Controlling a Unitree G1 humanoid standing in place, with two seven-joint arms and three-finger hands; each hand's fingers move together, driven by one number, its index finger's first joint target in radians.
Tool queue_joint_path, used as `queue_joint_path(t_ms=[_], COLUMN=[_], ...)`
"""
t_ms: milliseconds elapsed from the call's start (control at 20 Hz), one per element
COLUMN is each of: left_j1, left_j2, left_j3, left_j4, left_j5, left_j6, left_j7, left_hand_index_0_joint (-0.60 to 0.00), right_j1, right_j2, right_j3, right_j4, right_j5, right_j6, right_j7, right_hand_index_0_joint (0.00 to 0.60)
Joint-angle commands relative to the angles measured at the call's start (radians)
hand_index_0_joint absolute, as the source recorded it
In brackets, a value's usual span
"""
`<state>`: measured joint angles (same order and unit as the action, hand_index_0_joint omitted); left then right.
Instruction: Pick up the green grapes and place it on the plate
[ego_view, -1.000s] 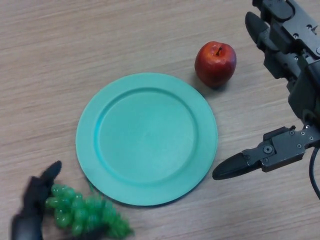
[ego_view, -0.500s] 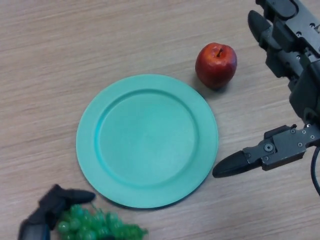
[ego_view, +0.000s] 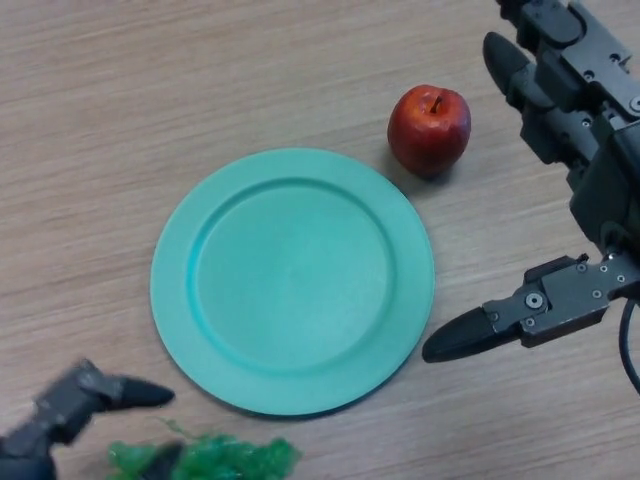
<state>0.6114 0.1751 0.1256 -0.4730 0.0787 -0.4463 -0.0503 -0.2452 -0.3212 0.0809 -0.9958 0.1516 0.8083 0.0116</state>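
The green grapes (ego_view: 210, 458) lie at the view's bottom edge, partly cut off, just below the teal plate (ego_view: 172, 300). My left hand (ego_view: 70, 402) is at the bottom left corner, curled round the bunch's left end: one dark fingertip sits in the grapes and another finger reaches out just above them. The plate has nothing on it. My right hand (ego_view: 560, 300) is idle and open at the right edge, its thumb pointing toward the plate's right rim.
A red apple (ego_view: 430, 128) stands on the wooden table (ego_view: 100, 120) just beyond the plate's upper right rim, close to the right hand's upper fingers.
The left hand curled onto the grapes, and hand and bunch slid down toward the bottom edge. The right hand, plate and apple stayed put.
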Motion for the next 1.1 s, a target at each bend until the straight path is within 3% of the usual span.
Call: queue_joint_path(t_ms=[50,250,300,450,550,600,650,700,1100], left_j1=[0.011,-0.049,-0.061,-0.08,-0.089,-0.093,-0.098,-0.105,-0.06], left_j2=[0.015,0.015,0.015,0.015,0.015,0.015,0.015,0.015,0.015], left_j3=[0.084,0.164,0.174,0.206,0.222,0.243,0.268,0.34,0.398], left_j4=[-0.145,-0.278,-0.278,-0.26,-0.245,-0.235,-0.222,-0.188,-0.039], left_j5=[-0.082,-0.067,0.063,0.123,0.137,0.152,0.192,0.314,0.685], left_j6=[-0.007,0.082,0.08,0.068,0.055,0.041,0.017,-0.054,-0.222], left_j7=[-0.033,-0.037,-0.04,-0.013,-0.021,-0.03,-0.03,-0.006,0.061], left_hand_index_0_joint=[-0.6,-0.6,-0.6,-0.6,-0.4,-0.25,-0.15,-0.007,0.0], right_j1=[-0.025,-0.022,-0.022,-0.026,-0.026,-0.024,-0.022,-0.017,-0.026], right_j2=[-0.032,-0.075,-0.091,-0.112,-0.116,-0.117,-0.115,-0.103,-0.043], right_j3=[-0.034,-0.029,-0.028,-0.026,-0.026,-0.025,-0.023,-0.019,-0.004], right_j4=[-0.051,-0.051,-0.051,-0.051,-0.051,-0.051,-0.051,-0.051,-0.051], right_j5=[0.031,0.078,0.09,0.095,0.094,0.09,0.084,0.061,-0.013], right_j6=[-0.125,-0.144,-0.145,-0.138,-0.138,-0.139,-0.14,-0.138,-0.122], right_j7=[-0.043,-0.091,-0.104,-0.117,-0.117,-0.115,-0.111,-0.096,-0.032], right_hand_index_0_joint=[0.0,0.0,0.0,0.0,0.0,0.0,0.0,0.0,0.0])
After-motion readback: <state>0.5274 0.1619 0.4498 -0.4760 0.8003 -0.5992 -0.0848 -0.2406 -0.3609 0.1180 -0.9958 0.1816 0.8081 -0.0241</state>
